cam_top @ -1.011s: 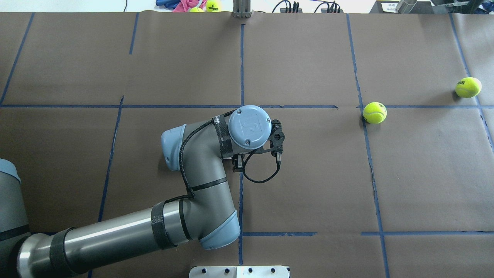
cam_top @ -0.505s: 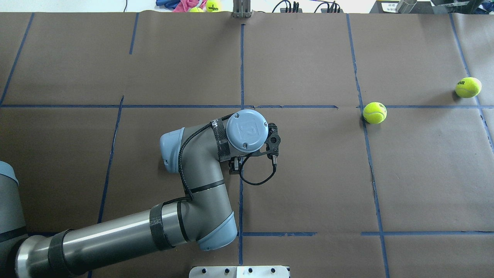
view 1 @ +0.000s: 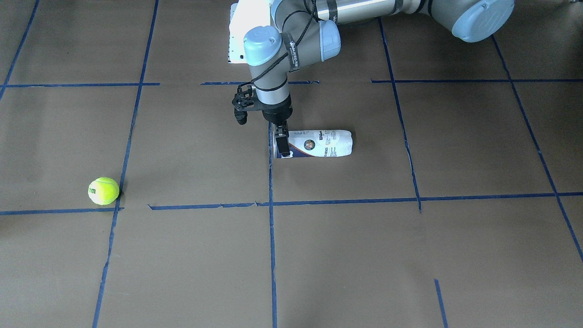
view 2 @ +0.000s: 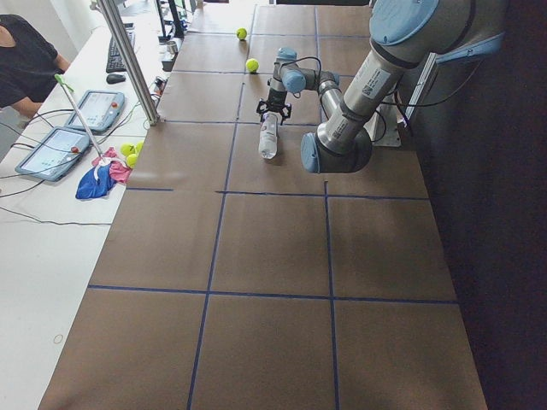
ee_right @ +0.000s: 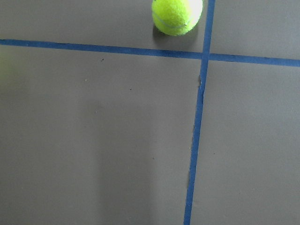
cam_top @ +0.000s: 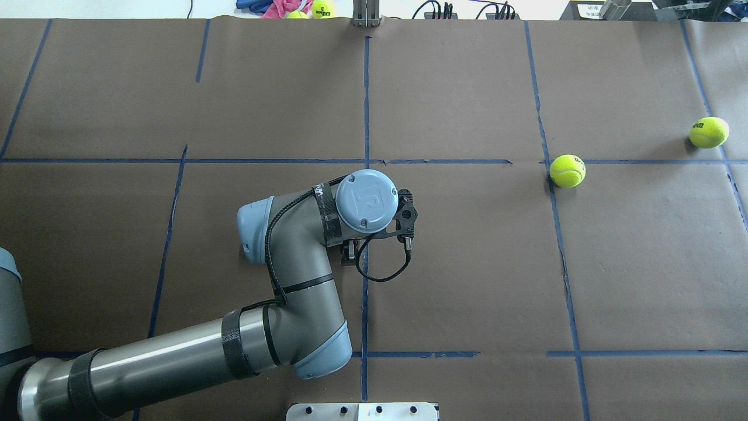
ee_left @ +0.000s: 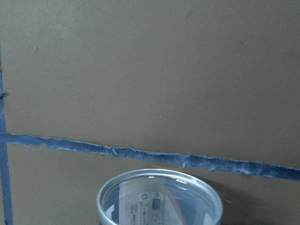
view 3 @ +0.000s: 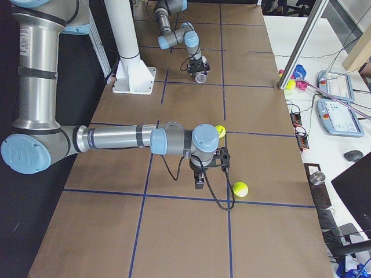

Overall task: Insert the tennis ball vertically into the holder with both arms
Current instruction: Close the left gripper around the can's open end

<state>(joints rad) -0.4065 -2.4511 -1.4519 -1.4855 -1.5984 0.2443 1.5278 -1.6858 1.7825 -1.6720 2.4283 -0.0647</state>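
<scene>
The holder (view 1: 325, 143) lies on its side near the table's middle, with its open mouth toward my right side. It also shows in the left wrist view (ee_left: 159, 199) and the exterior left view (view 2: 268, 141). My left gripper (view 1: 283, 148) points down at the holder's mouth end; I cannot tell whether it grips. In the overhead view my left wrist (cam_top: 366, 200) hides the holder. One tennis ball (cam_top: 567, 171) rests on the right half and another (cam_top: 708, 132) farther right. My right gripper (view 3: 198, 184) hangs between them, and whether it is open or closed cannot be told. The right wrist view shows one ball (ee_right: 177, 16).
The white pedestal base (view 3: 133, 78) stands on the robot's side of the table. Spare balls and cloths (cam_top: 318, 8) lie beyond the far edge. A metal post (view 2: 128, 60) and tablets (view 2: 60, 149) stand on the operators' side. Blue tape lines cross the brown paper.
In the overhead view my left wrist has shifted a little to the left and toward the robot. Both tennis balls lie where they were.
</scene>
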